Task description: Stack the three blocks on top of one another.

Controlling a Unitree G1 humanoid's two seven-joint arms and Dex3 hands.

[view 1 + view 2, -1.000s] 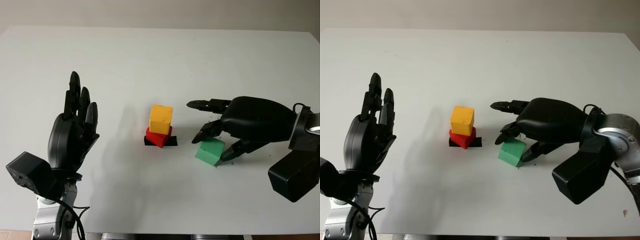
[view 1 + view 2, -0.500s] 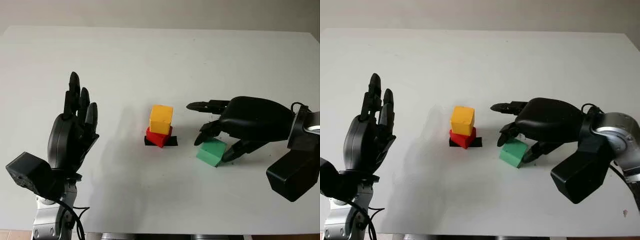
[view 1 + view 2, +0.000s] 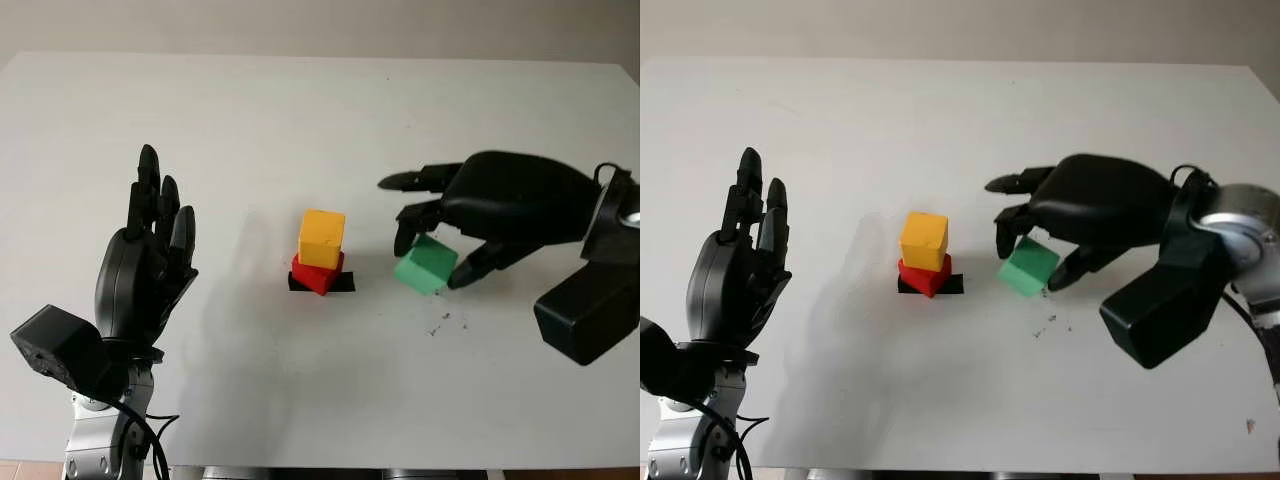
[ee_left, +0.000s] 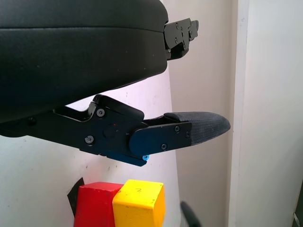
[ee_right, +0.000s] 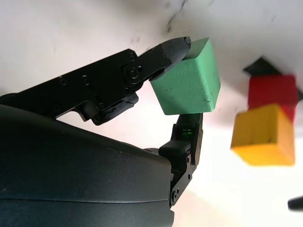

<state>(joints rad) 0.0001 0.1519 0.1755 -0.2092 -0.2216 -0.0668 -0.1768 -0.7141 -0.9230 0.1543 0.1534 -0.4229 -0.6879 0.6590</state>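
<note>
A yellow block (image 3: 322, 238) sits on a red block (image 3: 318, 273), which stands on a black mark (image 3: 345, 284) at the middle of the white table (image 3: 300, 120). To the right of that stack my right hand (image 3: 432, 248) is shut on a green block (image 3: 425, 266) and holds it tilted, lifted a little off the table. In the right wrist view the green block (image 5: 188, 86) is pinched between black fingertips (image 5: 173, 48), with the yellow block (image 5: 262, 135) and red block (image 5: 272, 91) beyond. My left hand (image 3: 150, 250) is open and raised at the left, away from the blocks.
Small dark specks (image 3: 440, 321) lie on the table where the green block stood. The table's far edge (image 3: 320, 55) runs along the back, with a pale wall behind it.
My right hand closed on the green block and lifted it off the table, up and slightly toward the back. The left hand and the yellow-on-red stack have not moved.
</note>
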